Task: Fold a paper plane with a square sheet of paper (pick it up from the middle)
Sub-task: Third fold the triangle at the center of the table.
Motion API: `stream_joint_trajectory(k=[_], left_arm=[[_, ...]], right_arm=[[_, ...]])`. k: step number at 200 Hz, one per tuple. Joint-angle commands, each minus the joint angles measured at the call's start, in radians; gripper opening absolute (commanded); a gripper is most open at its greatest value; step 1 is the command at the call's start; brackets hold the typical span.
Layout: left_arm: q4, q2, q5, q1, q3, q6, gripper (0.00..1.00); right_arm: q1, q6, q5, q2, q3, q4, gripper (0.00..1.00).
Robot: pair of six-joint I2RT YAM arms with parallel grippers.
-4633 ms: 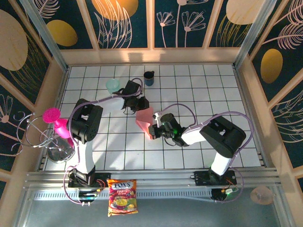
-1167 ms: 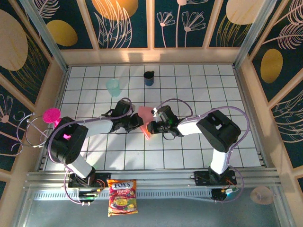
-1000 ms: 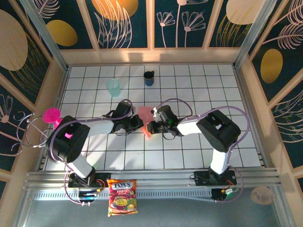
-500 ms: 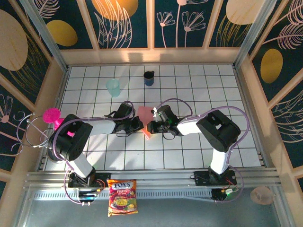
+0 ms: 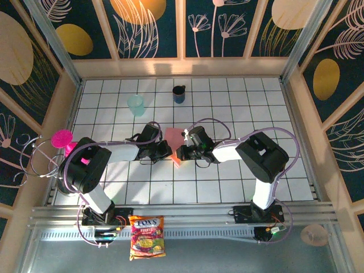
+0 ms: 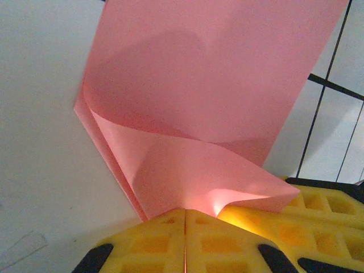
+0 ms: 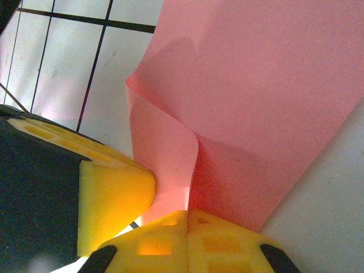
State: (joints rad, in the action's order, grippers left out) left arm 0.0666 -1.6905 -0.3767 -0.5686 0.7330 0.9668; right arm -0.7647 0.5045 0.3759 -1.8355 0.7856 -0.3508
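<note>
The salmon-pink square sheet of paper (image 5: 173, 137) lies partly folded over on the white tiled table, mid-centre. Its near edge is lifted and bowed into a curl (image 6: 216, 85) (image 7: 256, 102). My left gripper (image 5: 167, 150) is shut on that near edge, its yellow fingertips (image 6: 185, 213) meeting with the paper pinched between them. My right gripper (image 5: 181, 153) is shut on the same edge (image 7: 187, 215), right beside the left one. Each wrist view has the other gripper's yellow finger close alongside (image 6: 318, 210) (image 7: 114, 193). No paper plane shape shows.
A teal cup (image 5: 136, 104) and a dark blue mug (image 5: 179, 94) stand at the back of the table. A magenta goblet (image 5: 62, 139) and a wire rack (image 5: 71, 181) sit at the left edge. A snack bag (image 5: 147, 236) lies on the front rail.
Earlier the left gripper was behind the raised paper; it has come round to the near edge next to the right gripper. Over the last second almost nothing has moved.
</note>
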Motion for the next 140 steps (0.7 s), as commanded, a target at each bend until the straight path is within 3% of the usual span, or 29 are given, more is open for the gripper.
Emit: stream_joint_trajectory(k=[1,68,108,140], left_arm=[[-0.037,-0.017,0.021,-0.003,0.011,-0.005,0.09],[-0.028,-0.017,0.029,-0.003,-0.026,0.004,0.09],[0.036,-0.017,0.029,-0.004,-0.056,0.057,0.08],[0.123,-0.017,0.028,-0.004,-0.073,0.124,0.09]], right_arm=[[0.006,0.0,-0.015,-0.048,0.015,0.034,0.08],[0.019,0.004,-0.023,-0.01,0.03,0.056,0.16],[0.054,0.073,-0.071,0.123,0.019,0.092,0.34],[0.104,0.147,-0.135,0.238,-0.028,0.119,0.37]])
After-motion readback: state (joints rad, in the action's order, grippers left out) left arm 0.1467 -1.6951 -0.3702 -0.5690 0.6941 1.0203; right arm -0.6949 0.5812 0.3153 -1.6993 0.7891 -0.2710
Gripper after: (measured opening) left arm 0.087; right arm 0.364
